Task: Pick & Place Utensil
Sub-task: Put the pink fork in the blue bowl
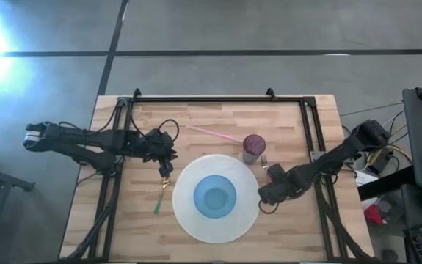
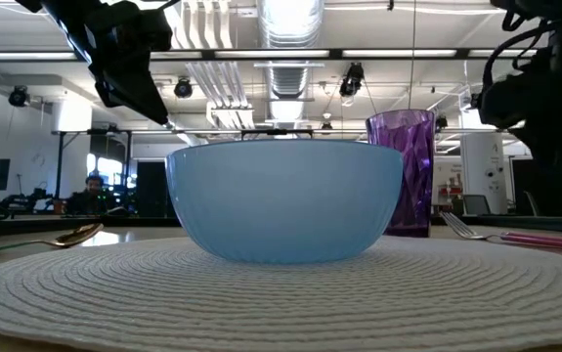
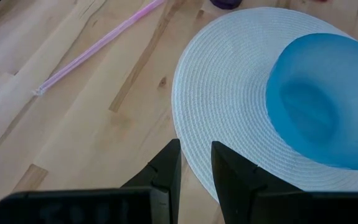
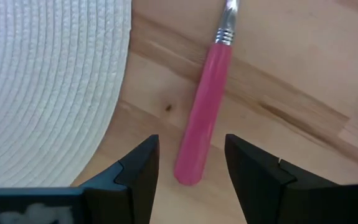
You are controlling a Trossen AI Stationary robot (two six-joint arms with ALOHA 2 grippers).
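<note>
A fork with a pink handle (image 4: pixel 203 106) lies flat on the wooden table, just right of the round white placemat (image 4: pixel 48 81). My right gripper (image 4: pixel 191 146) points down over it, open. Its fingers stand on either side of the handle's free end without touching it. In the high view the gripper (image 1: pixel 269 192) hides the handle, and only the fork's tines (image 1: pixel 264 160) show. A green-handled spoon (image 1: pixel 161 195) lies left of the mat. My left gripper (image 3: pixel 195 152) hangs above the mat's left edge, slightly open, with nothing between its fingers.
A blue bowl (image 1: pixel 216 196) sits in the middle of the placemat (image 1: pixel 188 220). A purple cup (image 1: pixel 253 147) stands behind the mat, close to the fork's tines. A pink straw (image 1: pixel 214 133) lies on the table farther back. Black frame rails (image 1: pixel 310 132) run along the table's sides.
</note>
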